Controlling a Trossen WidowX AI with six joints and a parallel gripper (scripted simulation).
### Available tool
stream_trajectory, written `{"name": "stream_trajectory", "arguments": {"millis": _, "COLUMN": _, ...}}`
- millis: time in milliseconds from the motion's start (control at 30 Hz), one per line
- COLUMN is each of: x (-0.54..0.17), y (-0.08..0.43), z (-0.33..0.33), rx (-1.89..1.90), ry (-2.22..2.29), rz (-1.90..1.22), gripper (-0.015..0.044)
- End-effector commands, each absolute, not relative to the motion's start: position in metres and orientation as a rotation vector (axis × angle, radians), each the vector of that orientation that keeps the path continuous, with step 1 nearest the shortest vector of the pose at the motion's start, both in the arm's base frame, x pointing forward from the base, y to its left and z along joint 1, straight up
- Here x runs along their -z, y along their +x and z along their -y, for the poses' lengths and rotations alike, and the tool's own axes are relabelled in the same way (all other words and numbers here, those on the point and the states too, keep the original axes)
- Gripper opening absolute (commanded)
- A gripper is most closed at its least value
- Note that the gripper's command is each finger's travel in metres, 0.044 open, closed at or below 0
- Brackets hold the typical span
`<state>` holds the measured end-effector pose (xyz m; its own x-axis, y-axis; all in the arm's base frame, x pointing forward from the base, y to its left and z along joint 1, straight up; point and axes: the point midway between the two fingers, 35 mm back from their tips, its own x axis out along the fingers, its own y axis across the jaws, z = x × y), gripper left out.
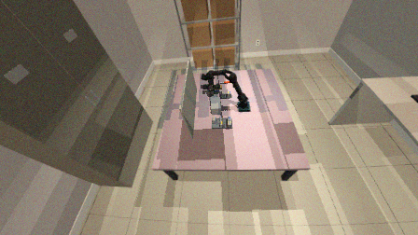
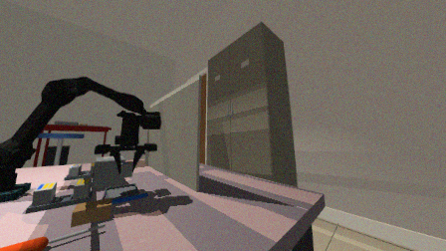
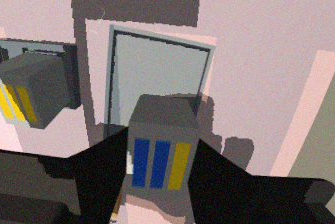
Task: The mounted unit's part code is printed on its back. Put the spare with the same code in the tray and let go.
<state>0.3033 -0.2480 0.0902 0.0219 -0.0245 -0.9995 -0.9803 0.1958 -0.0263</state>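
My gripper (image 3: 160,133) (image 2: 126,169) is shut on a grey spare whose face shows two blue stripes and one yellow in the wrist view. The spare is held above the table and overlaps the near part of the shallow grey tray (image 3: 158,70) (image 2: 119,191) in the wrist view. The mounted unit looks to be the grey box (image 2: 108,172) (image 1: 215,106) in the middle of the table; its back code is not readable. Another spare (image 3: 40,85), with yellow stripes, sits in a dark rack (image 3: 73,95) left of the tray.
A tall upright panel (image 1: 188,102) (image 2: 176,133) stands beside the work area. A wooden block (image 2: 92,213), a blue pen-like thing (image 2: 130,198) and an orange-handled screwdriver (image 2: 25,244) lie near the tray and rack. A second rack with parts (image 1: 221,123) is beyond the mounted unit.
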Motion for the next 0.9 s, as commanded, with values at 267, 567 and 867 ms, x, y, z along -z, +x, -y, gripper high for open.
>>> {"name": "stream_trajectory", "arguments": {"millis": 267, "x": -0.082, "y": 0.302, "z": 0.248, "rx": -1.038, "ry": -1.092, "rz": -1.297, "gripper": 0.0000}}
{"name": "stream_trajectory", "arguments": {"millis": 567, "x": -0.075, "y": 0.301, "z": 0.247, "rx": -1.038, "ry": -1.092, "rz": -1.297, "gripper": 0.0000}}
{"name": "stream_trajectory", "arguments": {"millis": 867, "x": -0.069, "y": 0.301, "z": 0.247, "rx": -1.038, "ry": -1.092, "rz": -1.297, "gripper": 0.0000}}
